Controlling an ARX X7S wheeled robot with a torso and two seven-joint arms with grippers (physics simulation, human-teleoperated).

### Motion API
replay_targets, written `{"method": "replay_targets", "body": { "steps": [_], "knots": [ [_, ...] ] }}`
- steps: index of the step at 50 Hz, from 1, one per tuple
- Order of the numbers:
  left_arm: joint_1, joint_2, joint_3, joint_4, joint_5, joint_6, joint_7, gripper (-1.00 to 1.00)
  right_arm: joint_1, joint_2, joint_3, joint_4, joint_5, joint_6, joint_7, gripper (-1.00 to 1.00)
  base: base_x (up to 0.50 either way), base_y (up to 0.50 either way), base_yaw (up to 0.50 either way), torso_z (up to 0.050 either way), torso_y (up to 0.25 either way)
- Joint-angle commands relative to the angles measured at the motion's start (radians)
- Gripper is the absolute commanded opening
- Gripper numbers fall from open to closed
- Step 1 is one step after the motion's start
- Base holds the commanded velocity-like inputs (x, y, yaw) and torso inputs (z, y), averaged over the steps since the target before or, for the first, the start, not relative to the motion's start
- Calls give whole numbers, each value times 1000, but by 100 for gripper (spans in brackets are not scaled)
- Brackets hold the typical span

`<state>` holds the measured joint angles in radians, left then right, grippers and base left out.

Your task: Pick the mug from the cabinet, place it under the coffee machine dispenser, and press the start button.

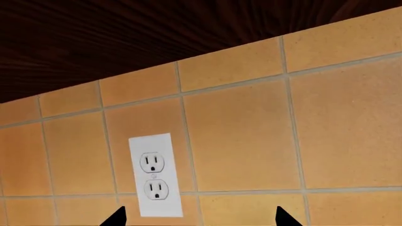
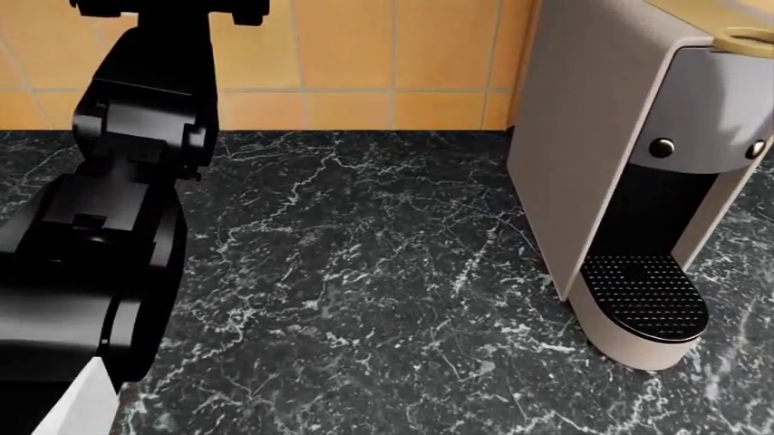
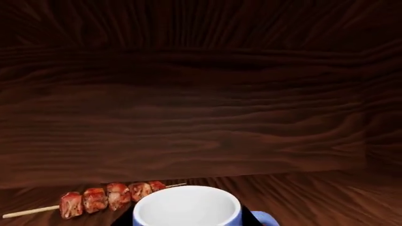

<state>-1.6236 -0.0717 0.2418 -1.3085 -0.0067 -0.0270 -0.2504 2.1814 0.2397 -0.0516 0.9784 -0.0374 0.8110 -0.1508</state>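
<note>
The blue mug [image 3: 187, 209] with a white inside sits in the dark wooden cabinet [image 3: 201, 117], its handle [image 3: 264, 219] to one side. My right gripper [image 3: 187, 221] is shut on the mug, with a dark finger sliver [image 3: 127, 220] pressed against each side. The coffee machine [image 2: 604, 109] stands at the right in the head view, with a round black perforated drip tray [image 2: 643, 294] that holds nothing. My left gripper [image 1: 201, 219] is open and empty, facing the tiled wall. My right arm does not show in the head view.
A meat skewer [image 3: 103, 198] lies on the cabinet shelf beside the mug. A white outlet [image 1: 155, 175] is on the orange tiled wall [image 1: 251, 141], under the dark cabinet's underside [image 1: 125, 37]. My black left arm [image 2: 121, 227] rises over the black marble counter [image 2: 362, 272].
</note>
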Motion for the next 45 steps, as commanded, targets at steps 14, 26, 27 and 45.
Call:
{"method": "replay_targets", "body": {
  "steps": [14,26,27,45],
  "knots": [
    [9,0,-8,0,3,1,-4,100,-115,34,-78,-399,-36,-5,-49,-100,-209,0,0,0,0],
    [15,5,-12,0,2,-3,-1,100,-139,47,-60,-443,-29,33,-41,-100,-375,0,0,0,0],
    [18,5,-14,0,0,-3,-1,100,-151,53,-62,-488,-30,74,-47,-100,0,0,0,0,0],
    [160,-23,-36,0,-3,185,4,100,-791,108,64,-1558,-1289,760,-1420,-100,0,0,0,0,0]
  ]
}}
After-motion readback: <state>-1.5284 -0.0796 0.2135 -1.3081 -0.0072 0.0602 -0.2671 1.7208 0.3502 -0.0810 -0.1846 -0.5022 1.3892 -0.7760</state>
